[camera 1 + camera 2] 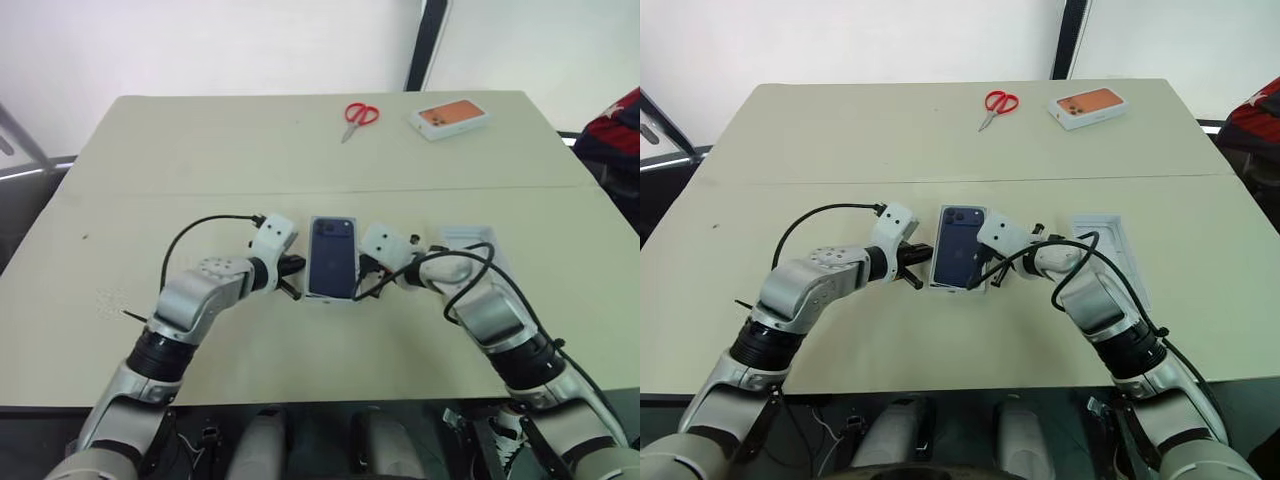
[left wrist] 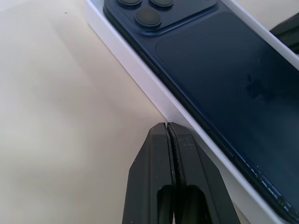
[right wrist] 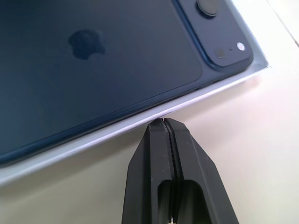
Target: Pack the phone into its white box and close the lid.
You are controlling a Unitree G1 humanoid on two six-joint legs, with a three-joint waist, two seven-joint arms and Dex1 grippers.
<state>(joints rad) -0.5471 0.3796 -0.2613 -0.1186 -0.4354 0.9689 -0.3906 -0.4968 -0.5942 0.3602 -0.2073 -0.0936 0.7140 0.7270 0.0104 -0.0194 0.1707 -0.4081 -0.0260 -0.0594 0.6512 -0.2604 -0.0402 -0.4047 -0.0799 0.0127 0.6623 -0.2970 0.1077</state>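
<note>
Beige counter [image 1: 300, 150] carries the white box [image 2: 140, 65] near its middle, open, with a dark blue phone lying in it. Left end effector [image 2: 167, 127] and right end effector [image 3: 163, 122], both clenched empty, press the box's opposite long sides. Orange-pictured box [image 1: 449, 118] and red scissors [image 1: 358, 117] lie far back.

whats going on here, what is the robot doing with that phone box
The robot has both arms at a white box in the middle of the table. The dark blue phone lies in it, camera end away from the robot. The left gripper and right gripper are both shut, their tips at the box's two long sides. Neither holds anything. The box's white lid lies to the robot's right, and red scissors and another phone box sit at the far edge.
</note>
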